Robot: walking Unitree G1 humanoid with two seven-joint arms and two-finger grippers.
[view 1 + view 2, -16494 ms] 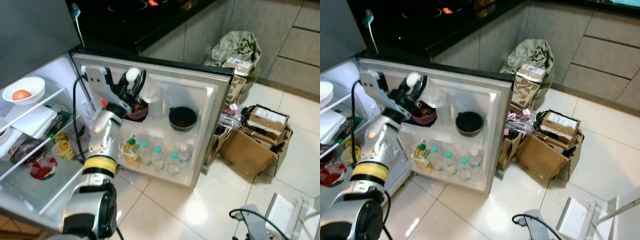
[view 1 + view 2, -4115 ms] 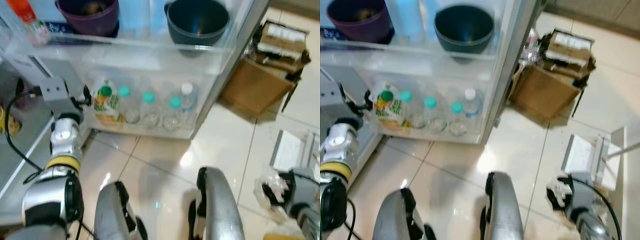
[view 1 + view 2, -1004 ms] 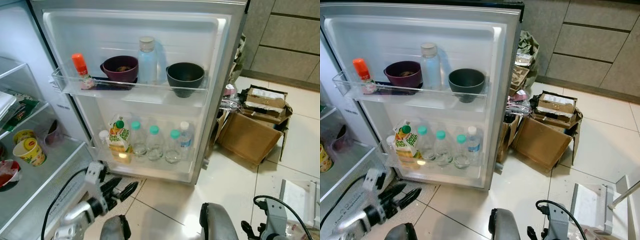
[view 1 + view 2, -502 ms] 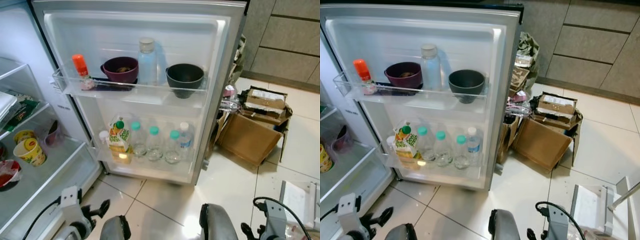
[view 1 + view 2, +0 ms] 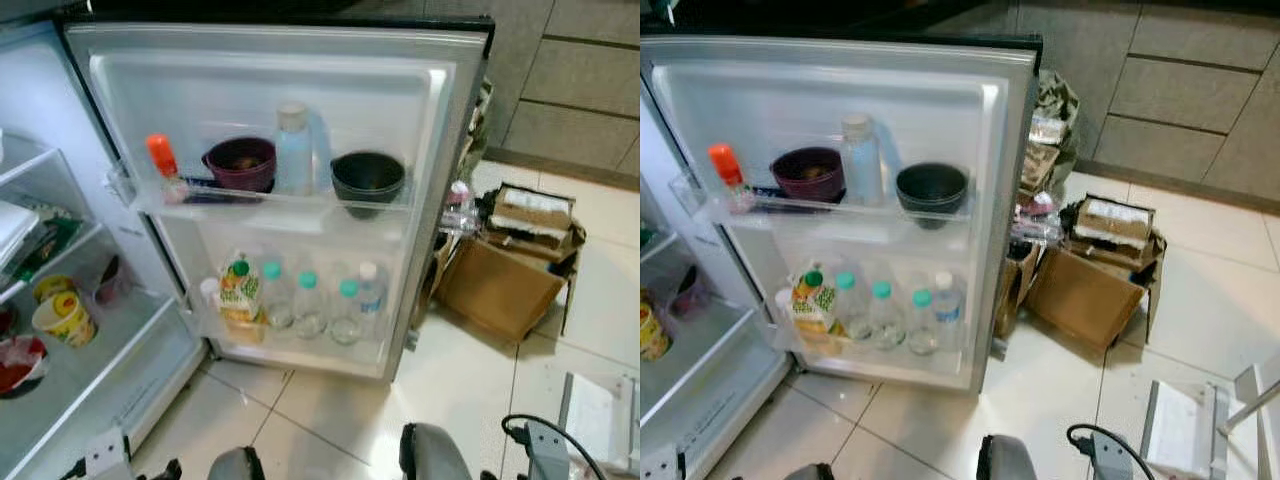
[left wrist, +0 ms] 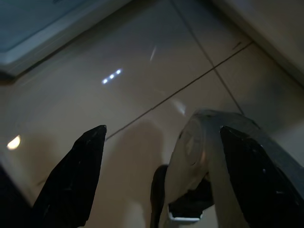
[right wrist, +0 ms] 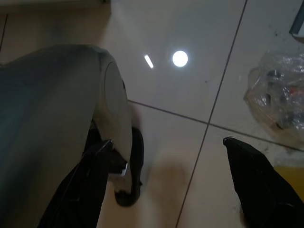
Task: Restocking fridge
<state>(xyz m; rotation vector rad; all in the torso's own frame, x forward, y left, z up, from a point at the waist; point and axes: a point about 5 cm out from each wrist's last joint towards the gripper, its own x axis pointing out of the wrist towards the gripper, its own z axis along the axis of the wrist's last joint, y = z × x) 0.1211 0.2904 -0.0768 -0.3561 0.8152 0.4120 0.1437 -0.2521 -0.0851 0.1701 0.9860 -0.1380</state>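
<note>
Left eye view: the left gripper (image 6: 156,190), seen earlier reaching toward the open fridge door (image 5: 280,120), has dropped low, both it and the right gripper (image 7: 166,190) spread wide and empty over floor tiles (image 7: 190,85), so nothing is in hand to restock.

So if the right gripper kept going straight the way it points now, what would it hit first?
Most likely the tiled floor. The right gripper points down at bare tile, fingers spread with nothing between them. The robot's own leg lies to one side and a clear plastic bag to the other, both seemingly off that line.
</note>
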